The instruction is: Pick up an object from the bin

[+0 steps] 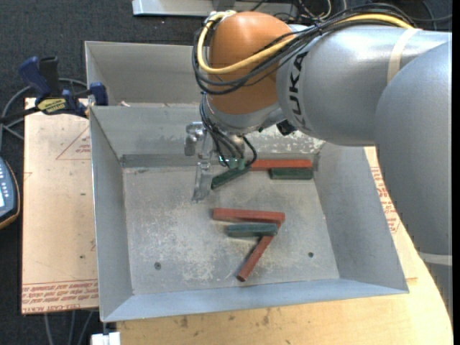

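Six little sticks in the grey bin (108,207), red ones and dark green ones, all sitting in the middle and right of the floor. The arm (359,70) comes in from the right with its orange cover (241,63) over the back of the bin. The gripper (202,191) hangs down near the middle, a bit toward the back wall.

The closest thing to it is a green stick (231,173), tilted with its left end low and right up against the gripper's tip. It looks like it's touching, but the wrist and cables crowd that spot. So honestly I can't tell if the claw is wide, narrow or clamped on it.

Just behind that, along the back wall, a red stick (267,164) and another green stick (292,172) lie side by side. Nearer the front there's a flat red stick (248,215) with a dark green stick (250,228) just beside it. A slanted red stick (255,257) runs down from those toward the front.
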Available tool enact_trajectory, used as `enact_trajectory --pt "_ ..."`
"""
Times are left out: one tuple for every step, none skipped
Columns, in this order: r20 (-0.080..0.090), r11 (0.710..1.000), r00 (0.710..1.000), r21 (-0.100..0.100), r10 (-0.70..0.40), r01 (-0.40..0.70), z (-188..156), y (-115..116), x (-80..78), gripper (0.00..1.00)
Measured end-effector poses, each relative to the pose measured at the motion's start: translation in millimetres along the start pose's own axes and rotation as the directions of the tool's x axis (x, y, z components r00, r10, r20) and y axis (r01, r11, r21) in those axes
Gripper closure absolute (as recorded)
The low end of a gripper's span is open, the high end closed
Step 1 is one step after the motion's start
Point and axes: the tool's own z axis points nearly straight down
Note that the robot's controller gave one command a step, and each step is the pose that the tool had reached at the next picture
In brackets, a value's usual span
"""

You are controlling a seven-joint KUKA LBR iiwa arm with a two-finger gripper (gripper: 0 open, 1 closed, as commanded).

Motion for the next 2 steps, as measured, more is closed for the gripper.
enact_trajectory --pt "0.003 0.952 0.952 0.001 0.306 -0.306 79 -59 -16.6 0.0" --pt "0.001 0.976 0.976 0.002 0.219 -0.219 113 -116 41.5 0.0"
